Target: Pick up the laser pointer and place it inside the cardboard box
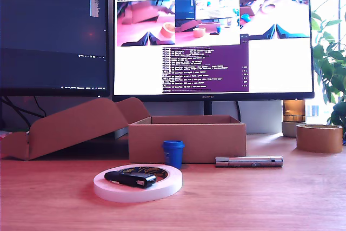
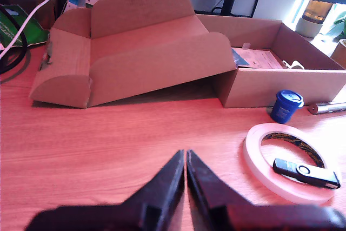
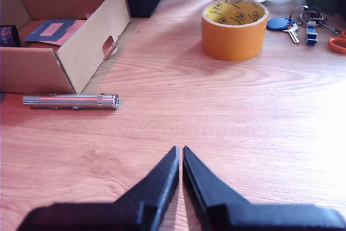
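A: Where's the laser pointer [image 1: 249, 162]?

B: Flat on the desk [image 1: 259, 198], just off the cardboard box [image 1: 187, 142] toward 4 o'clock in the exterior view. Blue cap [image 1: 173, 153] at the box's 6.

A: Grippers?

B: My first gripper [image 2: 185, 158] has its tips pressed together, holding nothing. My second gripper [image 3: 180, 154] likewise, pointer [image 3: 71, 101] at its 10 o'clock, well apart, brown tape roll [image 3: 234, 28] at its 1.
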{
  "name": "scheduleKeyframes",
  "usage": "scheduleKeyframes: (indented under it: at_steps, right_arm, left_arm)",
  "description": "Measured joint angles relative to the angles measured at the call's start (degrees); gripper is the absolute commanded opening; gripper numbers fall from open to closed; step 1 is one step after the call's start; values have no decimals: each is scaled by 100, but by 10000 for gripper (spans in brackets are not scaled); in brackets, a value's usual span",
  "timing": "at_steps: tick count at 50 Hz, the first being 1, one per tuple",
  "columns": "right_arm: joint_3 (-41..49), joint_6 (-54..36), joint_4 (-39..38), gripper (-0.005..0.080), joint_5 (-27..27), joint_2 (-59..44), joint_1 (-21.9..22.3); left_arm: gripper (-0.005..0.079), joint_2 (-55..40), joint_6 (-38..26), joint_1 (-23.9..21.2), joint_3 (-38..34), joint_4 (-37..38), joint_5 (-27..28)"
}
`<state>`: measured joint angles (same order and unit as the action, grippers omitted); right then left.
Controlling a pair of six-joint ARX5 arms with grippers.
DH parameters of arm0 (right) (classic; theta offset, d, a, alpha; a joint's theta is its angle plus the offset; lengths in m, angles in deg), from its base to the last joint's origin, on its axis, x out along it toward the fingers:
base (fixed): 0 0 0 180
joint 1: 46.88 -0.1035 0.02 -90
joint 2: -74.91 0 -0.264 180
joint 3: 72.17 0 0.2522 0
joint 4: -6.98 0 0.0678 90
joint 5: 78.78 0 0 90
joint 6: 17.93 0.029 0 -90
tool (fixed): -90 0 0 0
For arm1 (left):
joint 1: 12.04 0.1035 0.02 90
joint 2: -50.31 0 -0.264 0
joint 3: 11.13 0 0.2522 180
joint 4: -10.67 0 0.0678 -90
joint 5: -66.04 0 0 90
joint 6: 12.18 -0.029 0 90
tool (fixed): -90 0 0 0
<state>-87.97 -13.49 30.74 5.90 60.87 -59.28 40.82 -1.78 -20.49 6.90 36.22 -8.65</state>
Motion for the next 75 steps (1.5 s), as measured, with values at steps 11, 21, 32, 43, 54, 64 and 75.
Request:
scheduleKeyframes:
  at_steps: [11, 21, 32, 43, 54, 64, 75]
  right_arm:
    - [7, 4, -428, -11, 39, -2, 0]
    - [7, 4, -431, -11, 46, -2, 0]
    - [2, 2, -673, -11, 560, -2, -7]
    - [-90, 455, -557, -11, 669, -116, -201]
    - [-859, 444, -385, -11, 1106, -839, -348]
    - [-2208, -820, 459, -11, 1552, -2184, -348]
    - [-3515, -3241, 1283, -11, 1668, -4019, -286]
  left_arm:
    - [-21, 726, 144, 0, 2, 319, 164]
    - [-21, 636, 144, 0, 2, 341, 219]
    - [-21, 636, 166, -229, 2, -129, 1294]
    - [-21, 636, 166, -955, 2, -267, 1436]
    - [-21, 636, 164, -1746, 2, -282, 1338]
    - [-21, 636, 162, -2197, 2, -267, 1064]
    - [-21, 636, 76, -2256, 2, -140, 979]
